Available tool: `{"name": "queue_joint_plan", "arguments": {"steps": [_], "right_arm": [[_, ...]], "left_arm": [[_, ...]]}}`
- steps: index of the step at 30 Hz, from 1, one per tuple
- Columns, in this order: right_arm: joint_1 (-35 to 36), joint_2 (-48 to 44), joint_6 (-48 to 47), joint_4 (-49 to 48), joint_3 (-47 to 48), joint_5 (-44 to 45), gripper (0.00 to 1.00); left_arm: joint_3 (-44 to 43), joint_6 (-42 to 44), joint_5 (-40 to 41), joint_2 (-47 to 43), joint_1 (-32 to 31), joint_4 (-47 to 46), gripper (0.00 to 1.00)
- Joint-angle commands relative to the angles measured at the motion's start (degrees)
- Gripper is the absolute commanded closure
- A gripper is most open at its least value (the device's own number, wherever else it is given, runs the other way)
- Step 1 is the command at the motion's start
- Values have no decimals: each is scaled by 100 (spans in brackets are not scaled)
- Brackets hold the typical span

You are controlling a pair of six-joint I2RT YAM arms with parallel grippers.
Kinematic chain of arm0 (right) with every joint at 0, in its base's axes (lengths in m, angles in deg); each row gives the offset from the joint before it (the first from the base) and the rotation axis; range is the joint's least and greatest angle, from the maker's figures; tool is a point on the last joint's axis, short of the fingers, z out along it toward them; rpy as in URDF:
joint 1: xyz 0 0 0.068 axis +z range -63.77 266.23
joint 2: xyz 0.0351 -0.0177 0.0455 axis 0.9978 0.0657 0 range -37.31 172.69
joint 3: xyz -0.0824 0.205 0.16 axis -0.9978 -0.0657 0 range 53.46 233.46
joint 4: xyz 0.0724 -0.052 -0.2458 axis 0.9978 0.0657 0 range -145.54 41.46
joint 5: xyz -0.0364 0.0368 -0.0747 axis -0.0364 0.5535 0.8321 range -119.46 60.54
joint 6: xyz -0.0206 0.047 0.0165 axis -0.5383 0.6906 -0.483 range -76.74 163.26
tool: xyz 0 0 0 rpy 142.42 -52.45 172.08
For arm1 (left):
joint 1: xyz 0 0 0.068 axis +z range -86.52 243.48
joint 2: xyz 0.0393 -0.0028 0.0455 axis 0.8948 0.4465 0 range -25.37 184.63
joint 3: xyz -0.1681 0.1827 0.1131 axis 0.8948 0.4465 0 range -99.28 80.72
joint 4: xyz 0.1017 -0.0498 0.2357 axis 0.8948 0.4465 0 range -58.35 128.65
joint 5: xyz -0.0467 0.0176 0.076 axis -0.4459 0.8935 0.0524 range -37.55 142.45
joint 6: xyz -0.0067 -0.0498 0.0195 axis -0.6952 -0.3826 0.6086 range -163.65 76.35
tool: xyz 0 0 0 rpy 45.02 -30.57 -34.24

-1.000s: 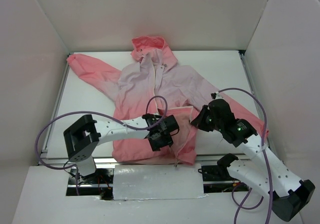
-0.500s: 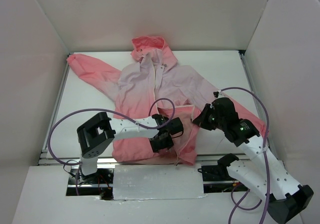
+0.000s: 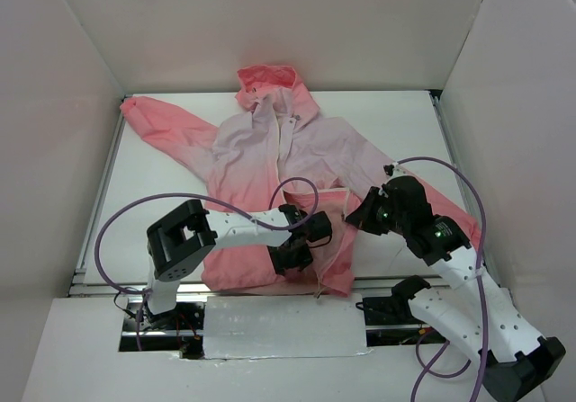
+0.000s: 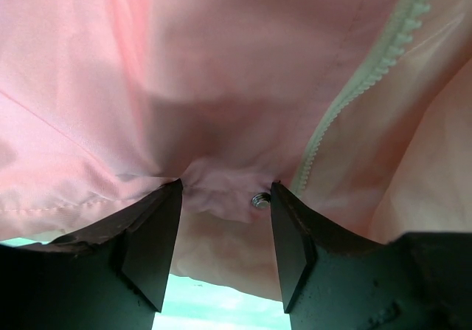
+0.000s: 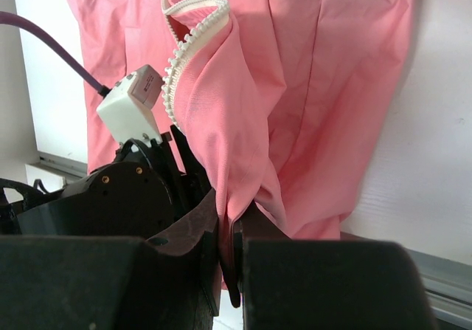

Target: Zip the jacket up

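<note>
- Since the left hand (image 4: 225, 190) sits half-wide astride a puckered fold of jacket (image 3: 261, 150), cloth touches both fingers. Can't tell if it truly grips.
- Small metal stud (image 4: 259, 201) shows on the fold, just beside one finger.
- Zipper (image 4: 354, 86) teeth, white, run near the left hand, on the cloth beyond the fold.
- Right hand (image 5: 230, 219) is narrow, pinched on a fold of the other front edge, holding it up off the counter (image 3: 153, 186).
- Jacket lies on the counter, hood far, hem toward the arm bases, lower fronts parted.
- Step, my read: bringing the two bottom zipper ends together to seat them. Early in the task, nothing zipped low down.
- To do it well: the left hand should close right at the zipper end, not on loose cloth. Right hand should hold its edge taut, teeth parallel.
- Risk: thin cloth bunches, slips, or catches in the teeth.
</note>
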Motion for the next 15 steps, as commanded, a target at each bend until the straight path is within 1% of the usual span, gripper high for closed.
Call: {"name": "queue_joint_plan", "arguments": {"steps": [1, 2, 5, 6, 9, 10, 11, 14, 15], "right_arm": [[-36, -113, -132, -82, 249, -16, 100], [-36, -113, -123, -91, 240, -16, 100], [-54, -157, -106, -126, 222, -33, 100], [-54, -166, -88, -117, 213, -42, 100], [-71, -192, -79, -117, 196, -51, 100], [-80, -201, -71, -109, 187, -51, 100], [-89, -210, -71, -108, 170, -59, 100], [-98, -219, -53, -144, 100, -95, 100], [-98, -227, -53, -178, 73, -130, 100]], "left_arm": [[117, 88, 125, 354, 6, 214, 38], [135, 96, 125, 354, 6, 240, 38], [345, 123, 54, 328, 50, 83, 44], [537, 123, 20, 293, 68, 4, 52], [846, 123, -148, 144, 147, -303, 57], [890, 123, -139, 108, 156, -357, 61], [952, 140, -130, 64, 147, -427, 63], [1110, 210, -78, -164, 165, -726, 74], [1137, 237, -69, -321, 165, -857, 83]]}}
